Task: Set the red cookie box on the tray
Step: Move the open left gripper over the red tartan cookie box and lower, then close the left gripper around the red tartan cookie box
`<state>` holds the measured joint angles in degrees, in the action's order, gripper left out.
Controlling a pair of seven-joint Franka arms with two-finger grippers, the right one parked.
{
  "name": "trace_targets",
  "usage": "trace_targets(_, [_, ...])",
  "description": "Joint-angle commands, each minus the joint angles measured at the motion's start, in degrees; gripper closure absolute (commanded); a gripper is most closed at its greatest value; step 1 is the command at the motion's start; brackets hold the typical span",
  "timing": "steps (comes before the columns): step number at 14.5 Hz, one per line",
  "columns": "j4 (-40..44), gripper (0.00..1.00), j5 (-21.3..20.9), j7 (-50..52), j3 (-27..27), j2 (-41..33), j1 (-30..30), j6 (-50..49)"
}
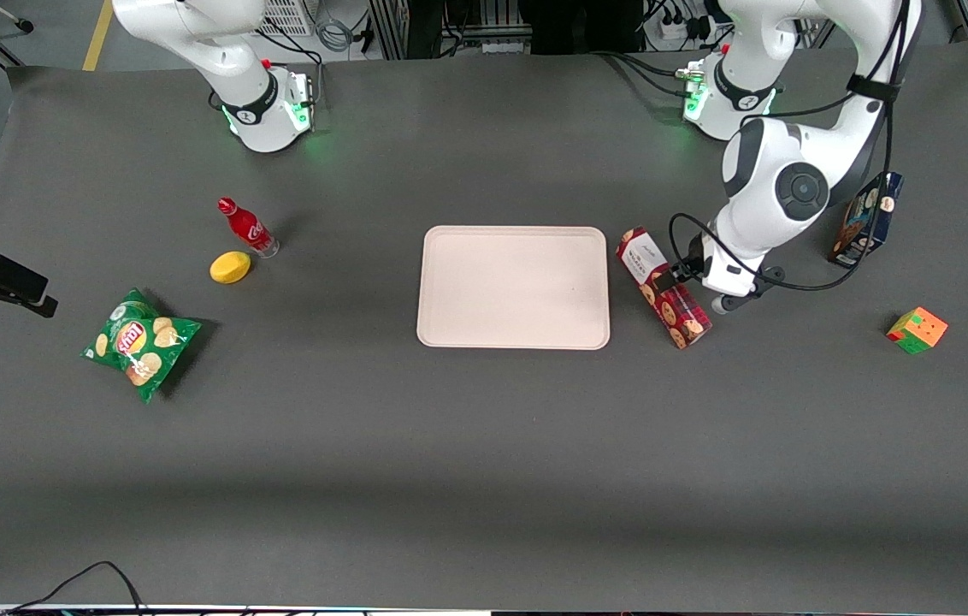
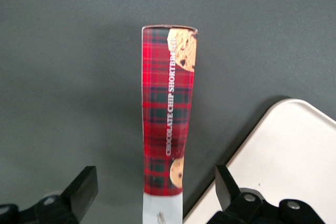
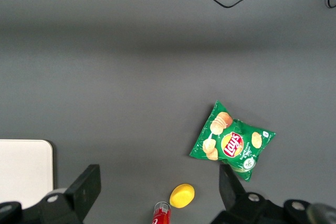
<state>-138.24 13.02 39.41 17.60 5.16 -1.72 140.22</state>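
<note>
Now claw (image 2: 156, 195) open above red cookie box (image 2: 168, 114).

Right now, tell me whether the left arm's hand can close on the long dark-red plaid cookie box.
Not yet. The hand is open, its fingers still above the long dark-red plaid cookie box near its white end, nothing between them. The cream tray lies beside it.
</note>
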Motion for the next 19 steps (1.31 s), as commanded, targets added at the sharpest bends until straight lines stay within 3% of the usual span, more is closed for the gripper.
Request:
trace_targets(1, [0.26,0.0,-0.19,1.02,0.15,3.97,-0.21,4.26])
trace_targets(11, [0.61,0.0,-0.54,1.2,2.26,10.83,-0.39,8.57])
trace_targets(12, [0.61,0.04,-0.54,1.2,2.35,11.18,-0.47,9.01])
trace_targets(13, [0.69,0.17,-0.63,1.2,2.35,11.45,-0.47,9.45])
trace_targets(14, [0.7,0.39,-0.63,1.11,2.35,11.36,-0.47,9.37])
trace_targets(17, [1.13,0.9,-0.81,1.2,2.35,11.36,-0.39,9.11])
trace_targets(19, [1.57,0.96,-0.81,1.2,2.35,11.36,-0.39,8.84])
